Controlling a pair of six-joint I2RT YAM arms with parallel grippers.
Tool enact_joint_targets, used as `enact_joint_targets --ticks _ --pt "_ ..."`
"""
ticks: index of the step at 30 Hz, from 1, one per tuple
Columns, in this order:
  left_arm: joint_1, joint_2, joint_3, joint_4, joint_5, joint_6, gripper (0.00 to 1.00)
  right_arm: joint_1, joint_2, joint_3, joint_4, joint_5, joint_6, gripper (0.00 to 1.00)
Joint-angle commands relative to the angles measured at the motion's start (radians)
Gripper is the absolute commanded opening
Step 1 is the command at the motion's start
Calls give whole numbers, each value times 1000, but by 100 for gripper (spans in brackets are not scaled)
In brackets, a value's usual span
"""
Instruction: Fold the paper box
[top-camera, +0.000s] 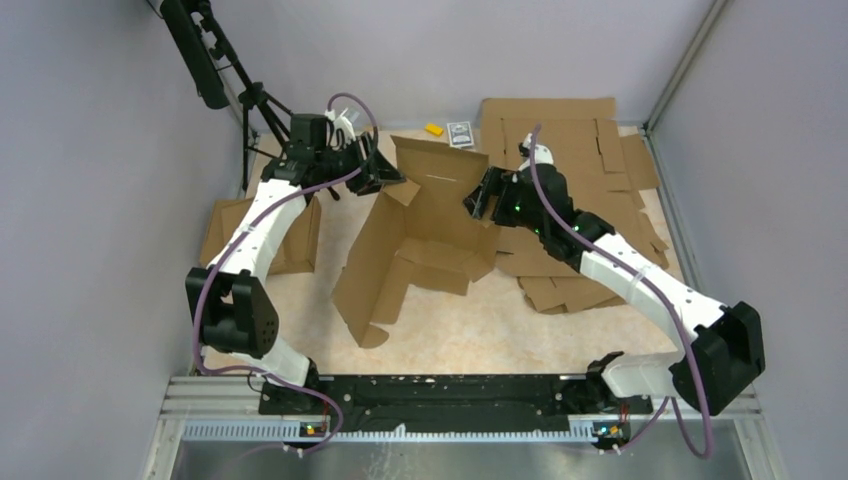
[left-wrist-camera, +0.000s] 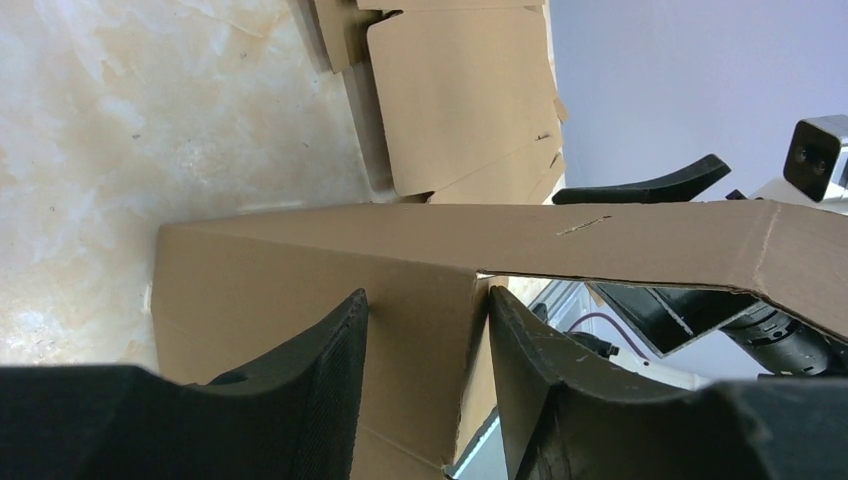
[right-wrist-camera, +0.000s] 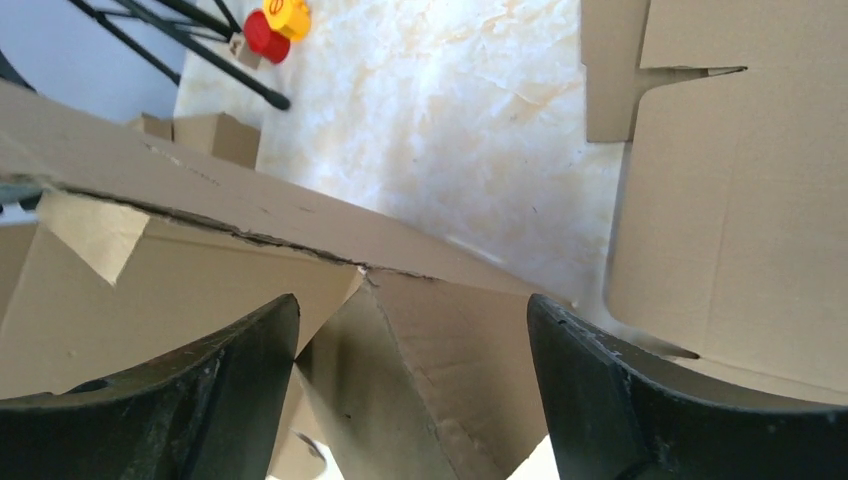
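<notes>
Paper box: the paper box (top-camera: 425, 235) sits mid-surface, half formed. Its rear panel stands up at 12 o'clock, and a long flap trails on the surface (top-camera: 470, 330) toward 7 o'clock.
Left hand: the left hand (top-camera: 388, 172) is at the box's 11 o'clock corner. In the wrist view its fingers (left-wrist-camera: 335, 390) stand moderately apart with the edge of a box wall in the gap. They straddle the wall and do not appear to pinch it.
Right hand: the right hand (top-camera: 478, 200) is at the box's 2 o'clock side. Its fingers (right-wrist-camera: 600, 400) are spread wide around a creased corner, with daylight on both sides, so nothing is gripped.
Neighbours: a pile of flat sheets (top-camera: 570, 150) lies at 2 o'clock, just beside the box. Smaller cardboard pieces (top-camera: 225, 225) lie at 9 o'clock, only a narrow gap from it.
Step judged: the side walls are probably being raised against the rear panel. The task looks far from done.
Risk, collapse: neither hand grips the box, so the upright panel could spring back along its crease if either hand moves away.
Risk, slide: uneven pushing from the two sides could skid the light box across the smooth surface instead of folding it.
Risk, snag: the right hand works close to the pile, and a low sweep could catch a loose sheet.
Risk, tear: closing on the corner off the crease could buckle or rip the slotted flap.
</notes>
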Motion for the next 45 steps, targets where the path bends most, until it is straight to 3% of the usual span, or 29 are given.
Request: enact_joint_targets --ticks 1,5,14,23,28,33,39,45 --pt "1 -37 -8 40 22 2 50 -22 -57 63 -46 -72 -126 85" --pt "2 -41 -7 40 22 2 51 -72 -101 41 -15 -162 -119 88" --pt "2 -44 -9 38 17 1 52 -165 -196 -54 114 -286 70 89" --pt "5 -65 -22 37 19 4 56 -206 -251 -104 44 -345 -55 89" --pt "7 -78 -34 35 25 7 59 -280 -315 -178 63 -438 -49 87" --pt "10 -93 -38 32 32 7 66 -295 -281 -191 113 -550 -74 86" --pt "10 -96 -54 28 66 -10 61 -284 -188 -193 240 -655 17 68" --pt "10 -117 -82 14 49 -22 60 -205 -134 -170 254 -580 116 49"
